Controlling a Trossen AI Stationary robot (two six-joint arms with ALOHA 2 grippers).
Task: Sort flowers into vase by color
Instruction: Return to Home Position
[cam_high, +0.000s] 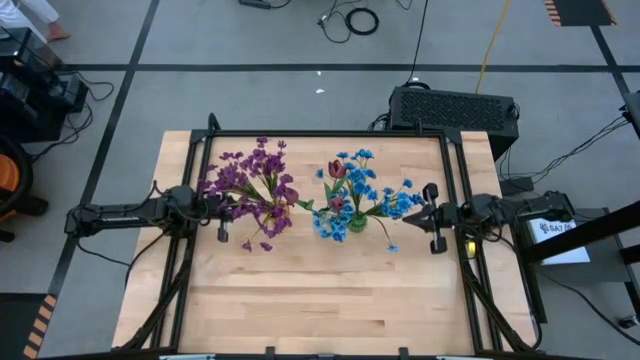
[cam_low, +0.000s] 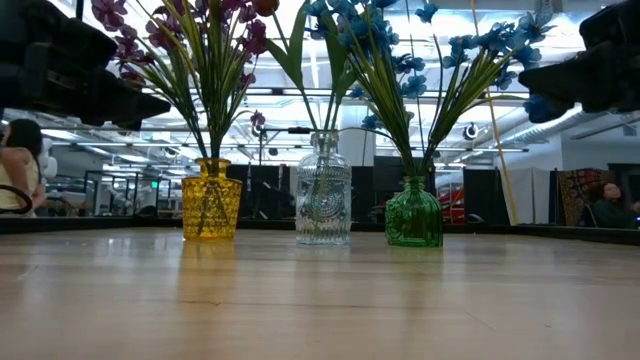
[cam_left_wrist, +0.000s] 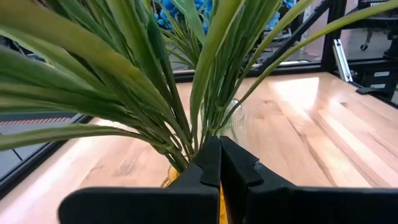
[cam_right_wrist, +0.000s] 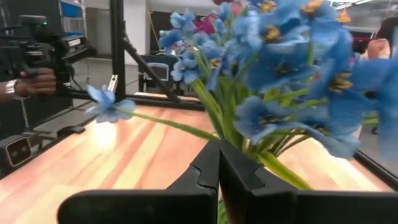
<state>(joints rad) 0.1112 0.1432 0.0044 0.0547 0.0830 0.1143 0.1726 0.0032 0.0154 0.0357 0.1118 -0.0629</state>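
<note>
Three glass vases stand in a row at mid-table. The yellow vase holds purple flowers. The clear vase holds a dark red flower. The green vase holds blue flowers. My left gripper is shut and hovers level at the left of the purple bunch, its tips just short of the green stems. My right gripper is shut and hovers at the right of the blue bunch, above the table.
Black frame rails run along the table's left, right and far edges. The near half of the wooden table is bare. A person's hand holds a device beyond the table, and people sit in the room behind.
</note>
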